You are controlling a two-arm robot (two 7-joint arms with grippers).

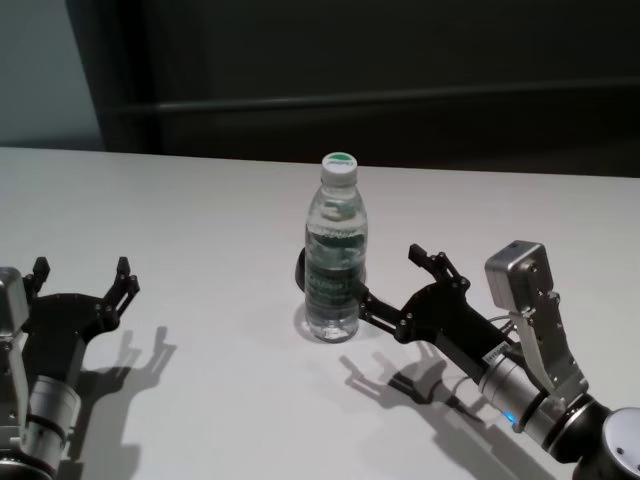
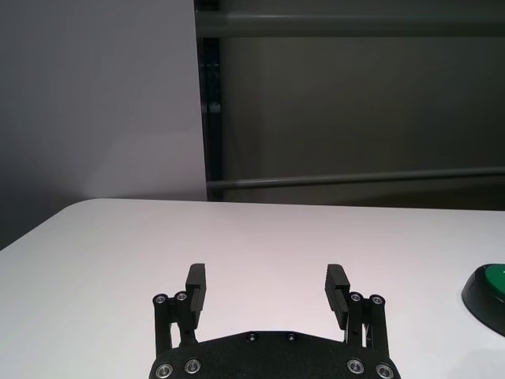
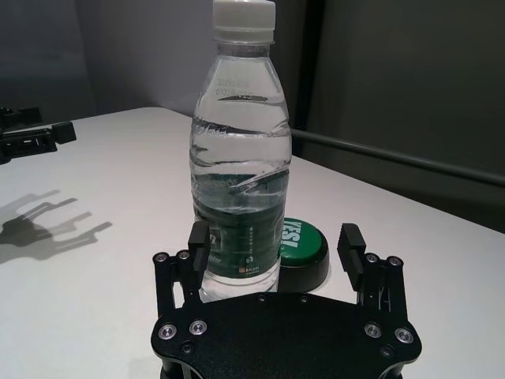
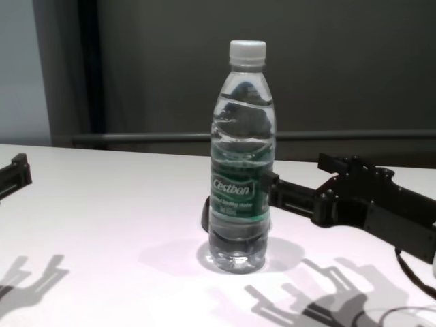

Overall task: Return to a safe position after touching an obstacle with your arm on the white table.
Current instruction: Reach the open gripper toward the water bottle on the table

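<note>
The clear water bottle (image 1: 335, 262) with a white cap and green "Cestbon" label (image 4: 238, 191) stands upright in the middle of the white table (image 1: 200, 215). My right gripper (image 1: 393, 279) is open, low over the table just right of the bottle. One finger (image 3: 199, 239) lies against the bottle's lower side, and the other finger (image 3: 349, 243) is clear of it. The bottle (image 3: 241, 158) fills the near part of the right wrist view. My left gripper (image 1: 82, 272) is open and empty at the table's left, far from the bottle.
A small dark button with a green top (image 3: 302, 246) sits on the table right behind the bottle; it also shows in the left wrist view (image 2: 485, 290). A dark wall with a rail (image 1: 400, 100) runs behind the table's far edge.
</note>
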